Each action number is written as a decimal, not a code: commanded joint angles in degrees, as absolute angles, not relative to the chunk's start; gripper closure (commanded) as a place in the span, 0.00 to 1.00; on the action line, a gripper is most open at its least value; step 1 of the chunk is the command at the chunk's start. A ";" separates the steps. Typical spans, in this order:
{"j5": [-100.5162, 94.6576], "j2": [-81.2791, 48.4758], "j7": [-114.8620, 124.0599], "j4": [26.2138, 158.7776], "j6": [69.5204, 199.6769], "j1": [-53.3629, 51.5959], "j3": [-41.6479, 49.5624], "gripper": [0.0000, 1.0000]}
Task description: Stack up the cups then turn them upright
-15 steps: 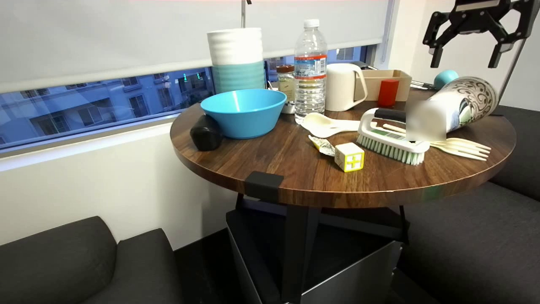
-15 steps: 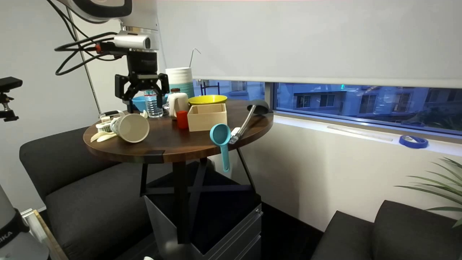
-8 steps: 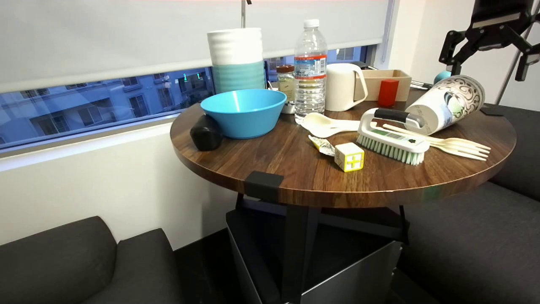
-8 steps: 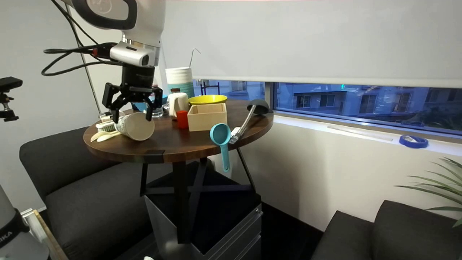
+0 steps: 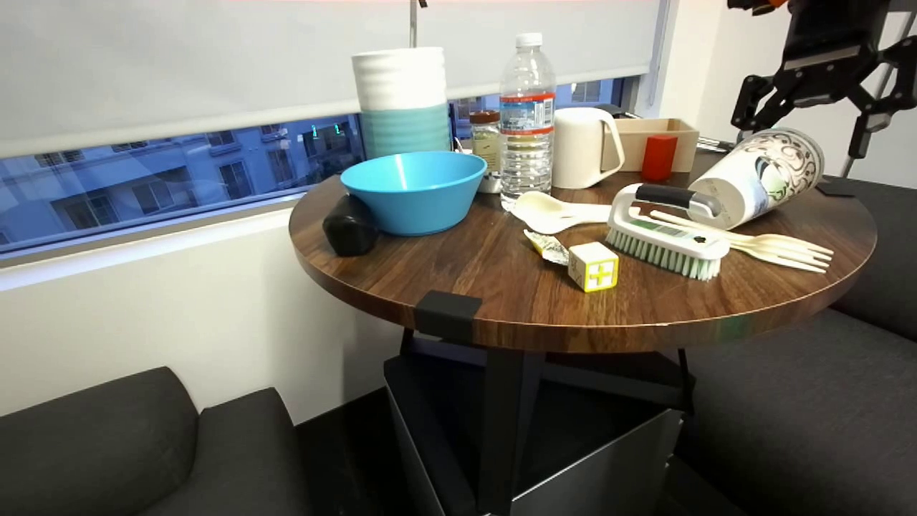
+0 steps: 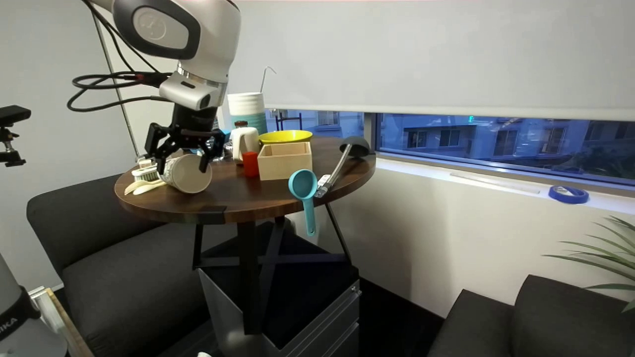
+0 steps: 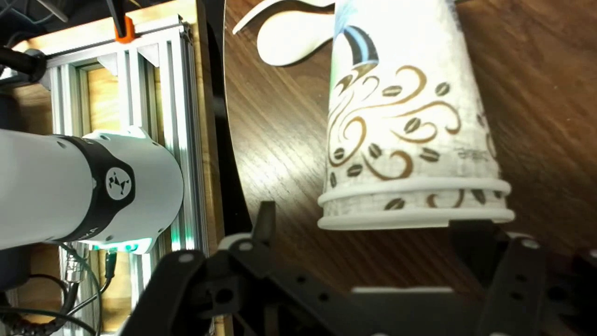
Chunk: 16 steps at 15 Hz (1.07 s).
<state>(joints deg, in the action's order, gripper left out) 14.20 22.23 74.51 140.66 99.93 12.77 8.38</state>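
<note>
In the wrist view the angular black pincer (image 7: 368, 217) stands wide apart, released. Just beyond, two tapered paper cups (image 7: 406, 121), nested, lie on their side on the grainy wooden surface (image 7: 289, 140) — beaded rims toward the pincer, sides printed with brown swirls and beans. Farther off, in an exterior view, a square-edged pale box (image 6: 285, 167), a smooth cream mug (image 6: 245, 144), a shallow yellow bowl (image 6: 286, 136) — then a ridged white-and-teal container (image 6: 246, 106).
</note>
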 commanded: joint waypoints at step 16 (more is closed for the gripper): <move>20.13 23.08 70.02 139.40 101.55 14.77 9.87 0.99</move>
